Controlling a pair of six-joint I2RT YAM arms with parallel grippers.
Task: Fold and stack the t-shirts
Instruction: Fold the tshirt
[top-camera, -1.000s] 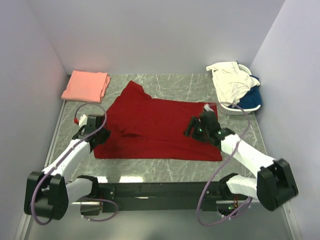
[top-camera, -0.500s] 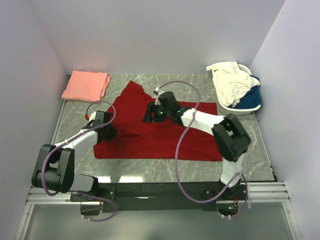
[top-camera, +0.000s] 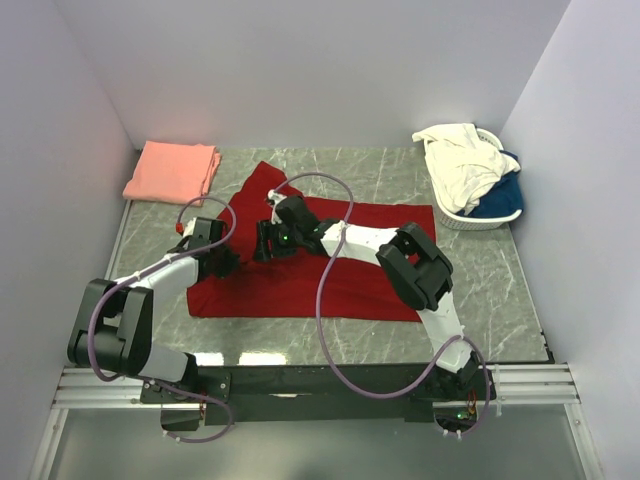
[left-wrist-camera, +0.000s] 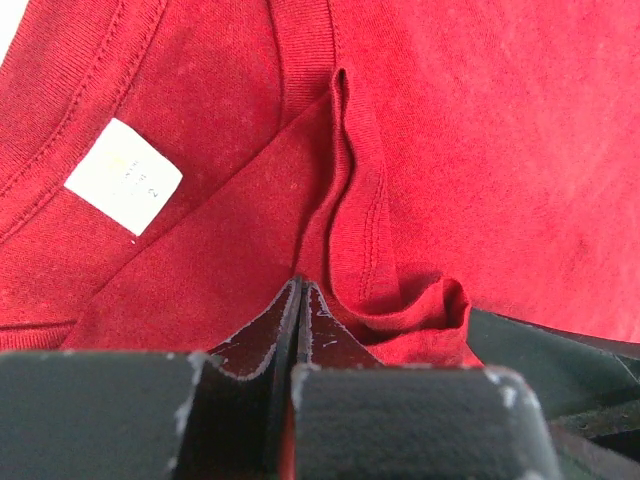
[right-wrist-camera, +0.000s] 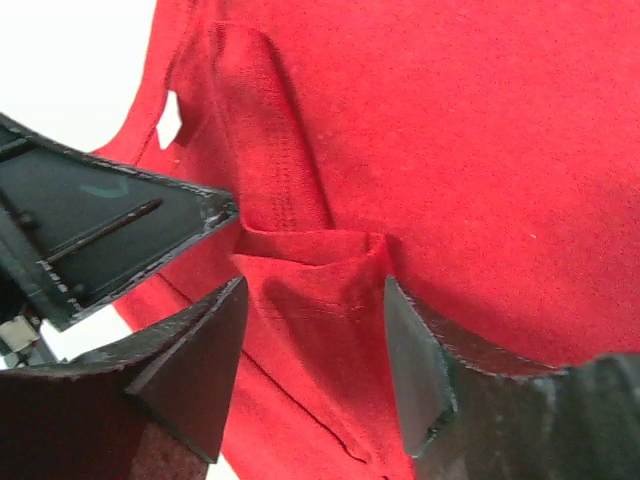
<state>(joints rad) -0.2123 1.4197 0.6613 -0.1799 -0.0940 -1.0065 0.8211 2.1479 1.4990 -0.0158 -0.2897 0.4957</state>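
Note:
The deep red t-shirt (top-camera: 350, 275) lies spread flat across the middle of the table. My left gripper (top-camera: 222, 262) sits at its collar end, by the white neck label (left-wrist-camera: 122, 176). Its jaws (left-wrist-camera: 300, 287) are shut, and a ridge of red cloth (left-wrist-camera: 345, 200) runs up from the tips. My right gripper (top-camera: 262, 243) reaches in from the right, close beside the left one. It is open (right-wrist-camera: 312, 300), with its fingers on either side of a raised fold of the red shirt (right-wrist-camera: 320, 265). A folded salmon pink t-shirt (top-camera: 172, 170) lies at the back left.
A white slatted basket (top-camera: 470, 218) stands at the back right, holding a cream-white tee (top-camera: 455, 160) and a blue one (top-camera: 502, 195). The left gripper's black body (right-wrist-camera: 110, 230) fills the left of the right wrist view. Walls close off the back and both sides.
My right arm has swept left across the red shirt, from its right edge to the collar end, and its jaws have narrowed a little. The left gripper has moved slightly rightward over the shirt.

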